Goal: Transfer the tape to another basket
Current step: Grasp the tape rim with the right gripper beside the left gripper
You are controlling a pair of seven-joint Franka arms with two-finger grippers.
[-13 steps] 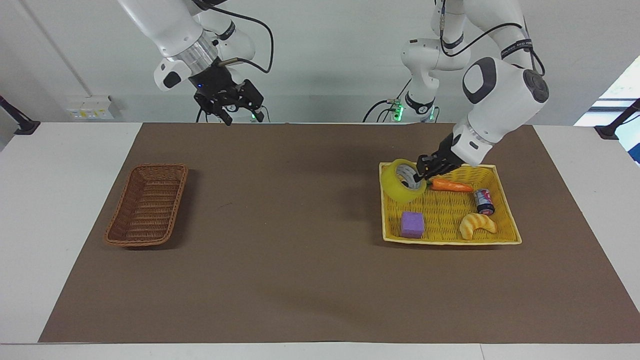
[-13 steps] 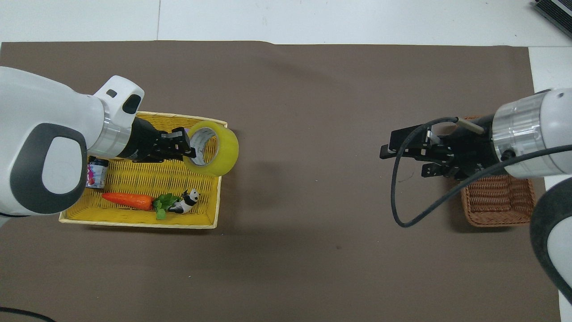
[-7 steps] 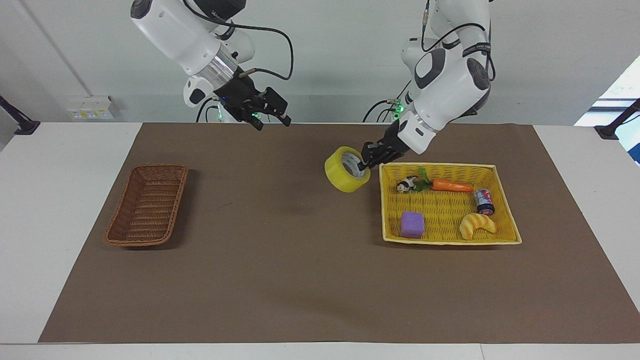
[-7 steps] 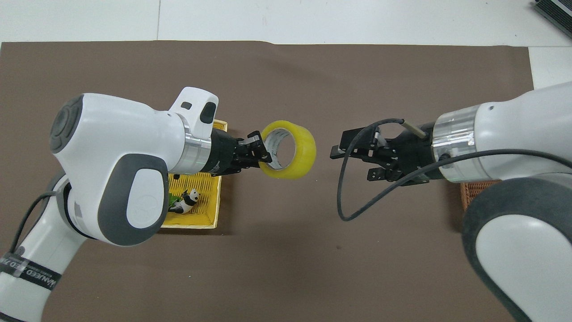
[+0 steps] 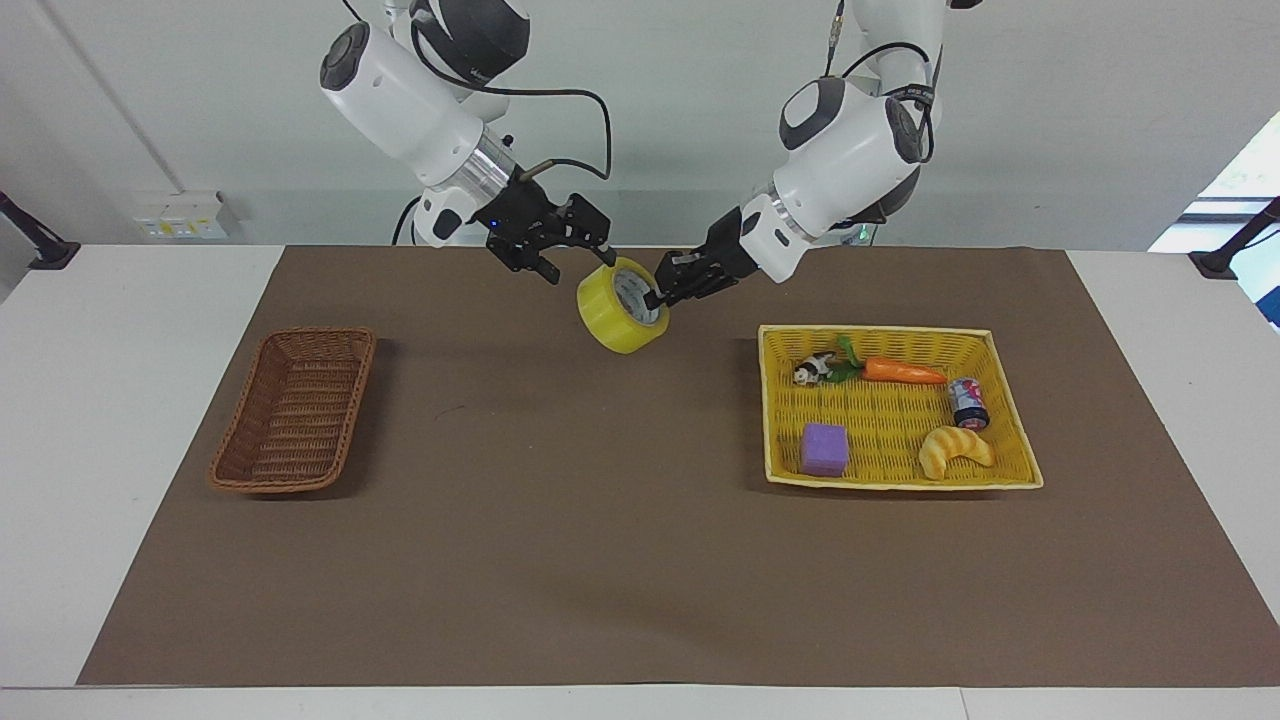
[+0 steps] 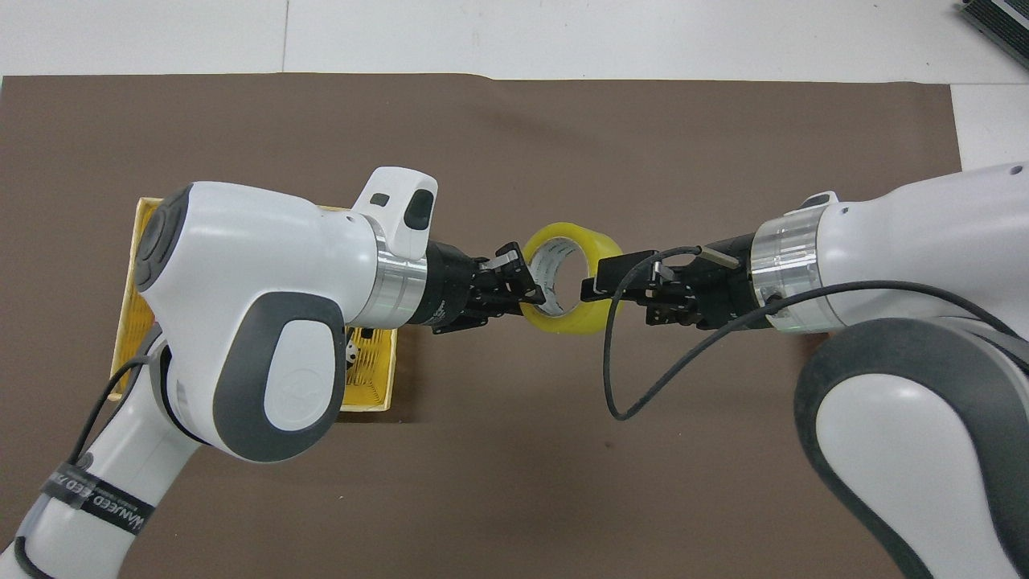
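The yellow tape (image 5: pixel 615 325) hangs in the air over the brown mat, between the two baskets; it also shows in the overhead view (image 6: pixel 571 238). My left gripper (image 5: pixel 660 294) is shut on the roll's wall, with one finger inside the core; it also shows from above (image 6: pixel 526 289). My right gripper (image 5: pixel 578 262) is open at the roll's other rim, its fingers astride the wall, as the overhead view (image 6: pixel 603 281) shows. The dark-brown wicker basket (image 5: pixel 295 410) stands empty at the right arm's end; the right arm hides it in the overhead view.
The yellow basket (image 5: pixel 900 483) at the left arm's end holds a carrot (image 5: pixel 900 372), a panda toy (image 5: pixel 815 370), a purple block (image 5: pixel 824 448), a croissant (image 5: pixel 955 450) and a small can (image 5: pixel 967 400). The brown mat (image 5: pixel 600 560) covers the table.
My left gripper has lifted the tape out of the yellow basket and carried it to the middle. My right gripper has come across from over the brown basket to the tape.
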